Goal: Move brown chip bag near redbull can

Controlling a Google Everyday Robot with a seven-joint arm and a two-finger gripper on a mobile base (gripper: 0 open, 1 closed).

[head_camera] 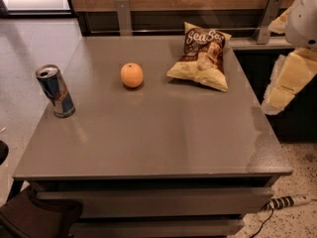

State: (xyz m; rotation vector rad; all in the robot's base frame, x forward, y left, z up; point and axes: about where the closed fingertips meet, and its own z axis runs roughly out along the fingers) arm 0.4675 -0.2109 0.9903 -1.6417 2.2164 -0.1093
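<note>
In the camera view, the robot's arm is cut off by the right edge. Its pale gripper (286, 82) hangs beside the table (158, 138), off the right rim, and it is wide open. It holds nothing that shows.

One brown chip bag (202, 57) lies flat at the back right of the tabletop. One redbull can (55, 91) stands near the left edge, well apart from the bag. One orange fruit (132, 75) sits between them, nearer the bag.

Two metal brackets (124, 15) rise behind the table. A power strip (290, 201) lies on the floor at lower right. A dark shape (34, 217) at lower left is cut off and hard to make out.
</note>
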